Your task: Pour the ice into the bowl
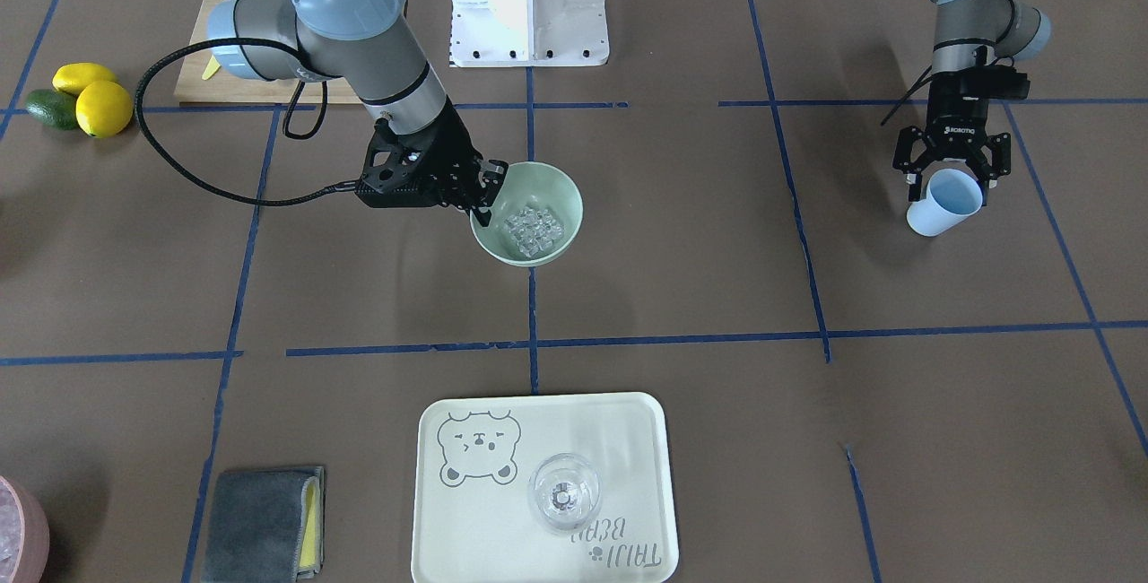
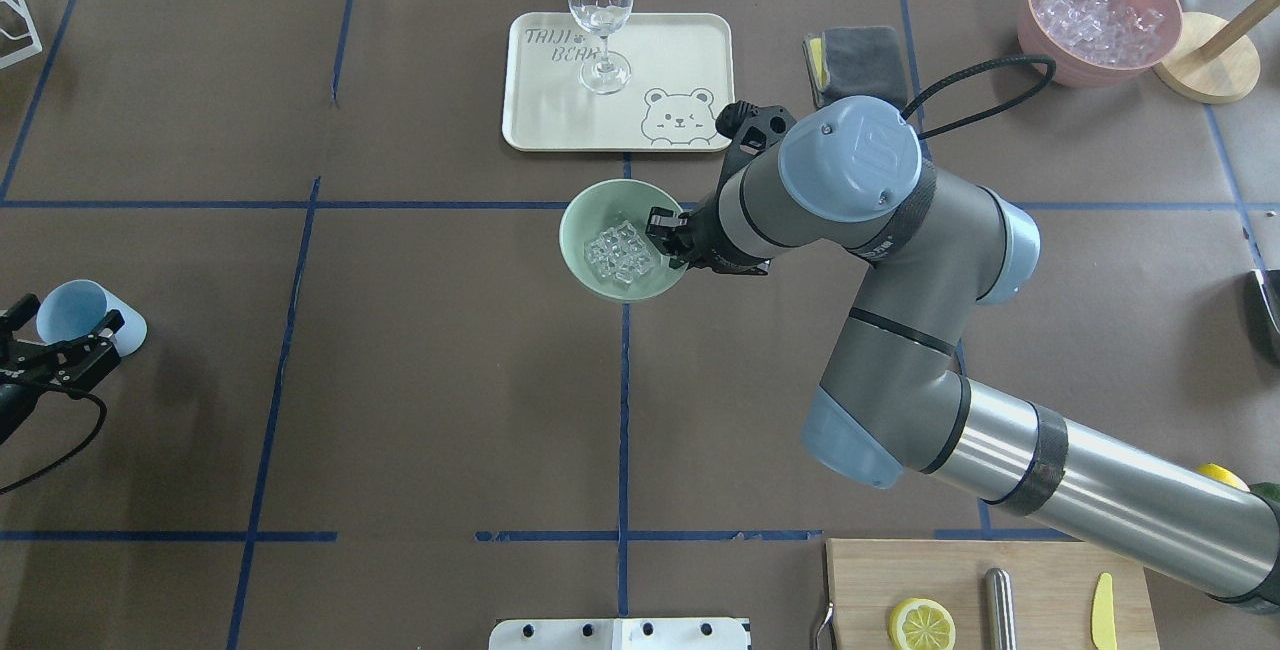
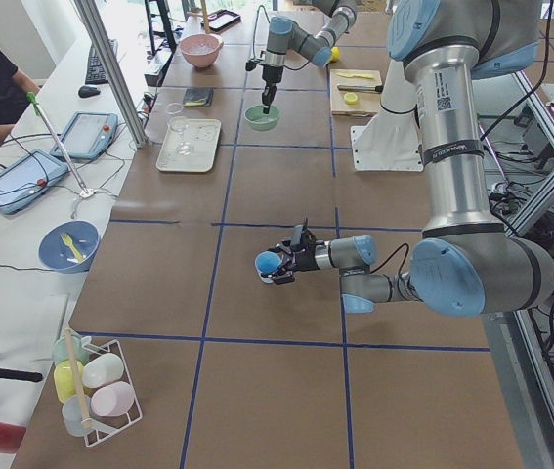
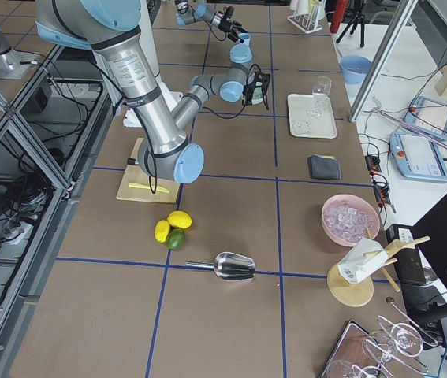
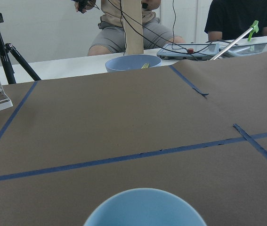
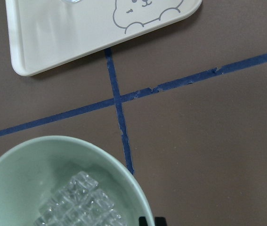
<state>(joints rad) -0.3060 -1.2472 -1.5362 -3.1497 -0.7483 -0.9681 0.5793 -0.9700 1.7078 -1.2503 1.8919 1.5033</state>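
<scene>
The mint-green bowl is held up near the table's middle, just in front of the tray, with a heap of clear ice cubes inside. My right gripper is shut on the bowl's rim on its right side, one finger inside and one outside. The right wrist view shows the bowl, the ice and the fingertips at the bottom edge. My left gripper is at the far left, open around a light blue cup that lies tilted on its side. The cup looks empty in the front view.
A cream tray with a wine glass lies beyond the bowl. A grey cloth and a pink bowl of ice are at the back right. A cutting board with a lemon half is near the robot's base.
</scene>
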